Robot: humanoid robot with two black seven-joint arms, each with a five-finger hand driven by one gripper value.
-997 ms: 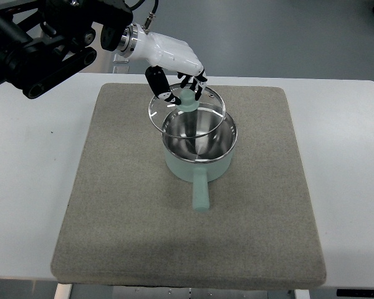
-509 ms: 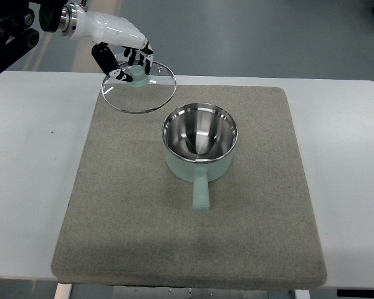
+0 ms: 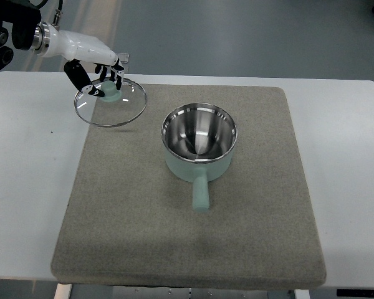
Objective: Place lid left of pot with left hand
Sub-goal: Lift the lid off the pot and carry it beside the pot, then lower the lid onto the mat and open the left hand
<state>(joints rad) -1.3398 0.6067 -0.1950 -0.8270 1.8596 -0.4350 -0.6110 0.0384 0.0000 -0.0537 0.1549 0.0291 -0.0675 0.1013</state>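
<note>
At the far left of the scene, the robot's left arm enters from the left edge, its dark linkage giving way to a metal wrist collar and a glossy white left hand (image 3: 90, 57) with black finger segments. The fingers (image 3: 75, 73) of this hand are curled downward and closed around the pale mint-green knob (image 3: 111, 93) of a round glass lid with a thin metal rim (image 3: 110, 102); the knob sits directly beneath the fingertips. The lid is over the far-left corner of a large square grey-brown felt mat (image 3: 143, 230), with its left edge overhanging the bare white tabletop (image 3: 25, 162). It cannot be determined from this view whether the lid rests on the mat or is held just above it. The lid is well apart from the pot, lying to the left of it and farther away. Toward the centre of the mat stands a pale mint-green saucepan with a polished steel interior (image 3: 199, 140). The saucepan is upright and uncovered, with reflections visible on its inner wall. Its short mint-green straight handle (image 3: 201, 193) points toward the near edge of the mat. To the right of the saucepan, the mat continues to its right edge, beyond which the white tabletop resumes.
</note>
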